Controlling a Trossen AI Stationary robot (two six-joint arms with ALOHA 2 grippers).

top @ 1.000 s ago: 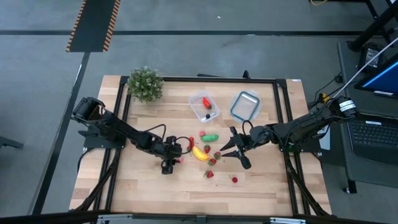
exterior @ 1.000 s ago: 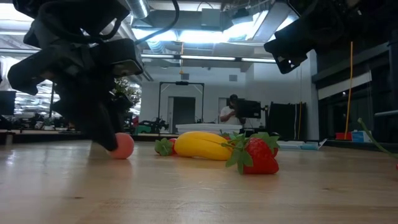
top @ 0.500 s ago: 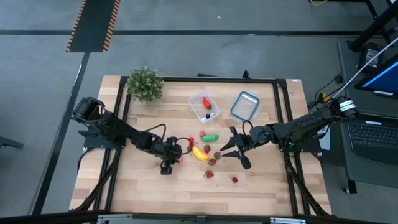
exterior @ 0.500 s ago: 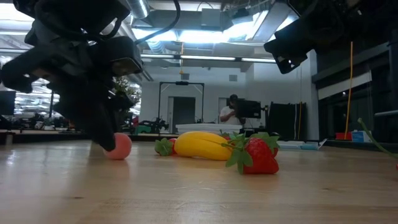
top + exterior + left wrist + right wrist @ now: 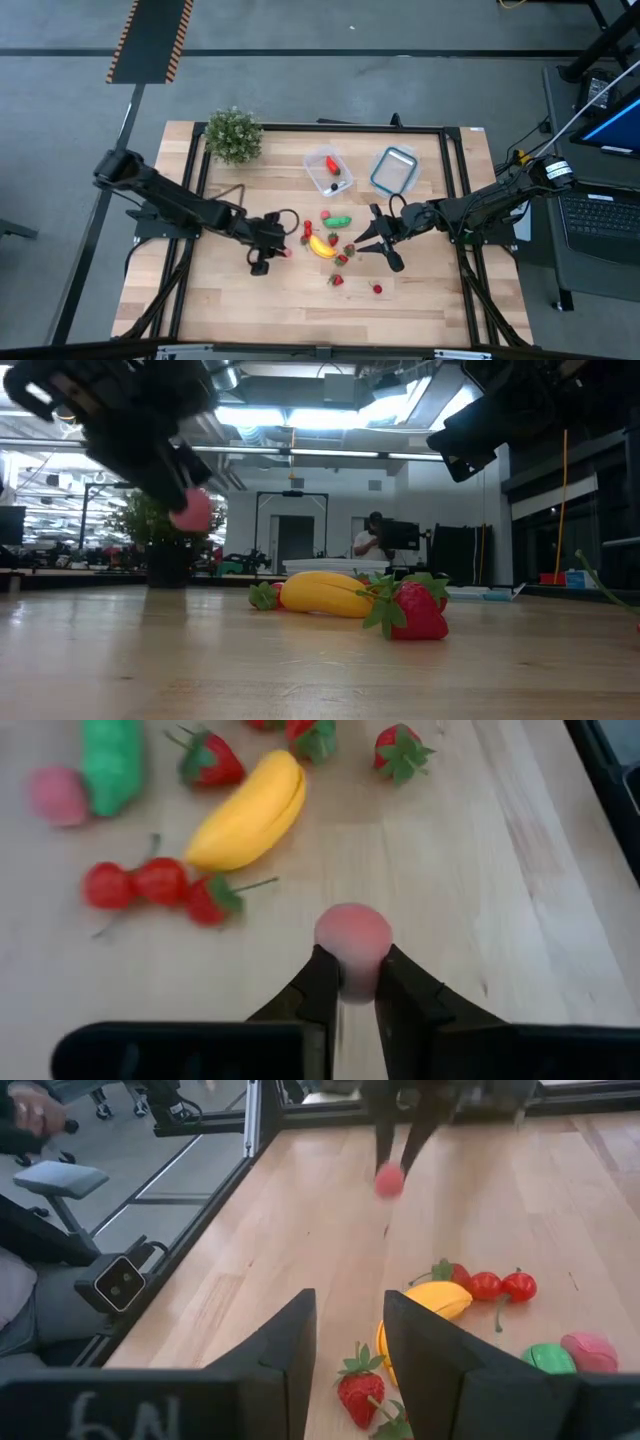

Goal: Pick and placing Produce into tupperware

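My left gripper is shut on a small pink ball and holds it above the table, left of the produce. A yellow banana, a green piece, red cherries and loose strawberries lie on the wood at the table's middle. The clear tupperware stands behind them with a few pieces inside. My right gripper hovers open just right of the banana, nothing between its fingers. My left gripper pinches the pink ball's two sides between its two fingers, at their free ends. The fingers slant down from the table's left side. The ball hangs clear of the table.
A potted green plant stands at the far left corner. A clear blue-rimmed piece lies right of the tupperware. Bare wood lies along the near edge. A person sits in the room beyond the table.
My left gripper has risen from the table with the pink ball between its fingers. The ball rested on the wood a second ago and now hangs well above it. The right arm has kept still.
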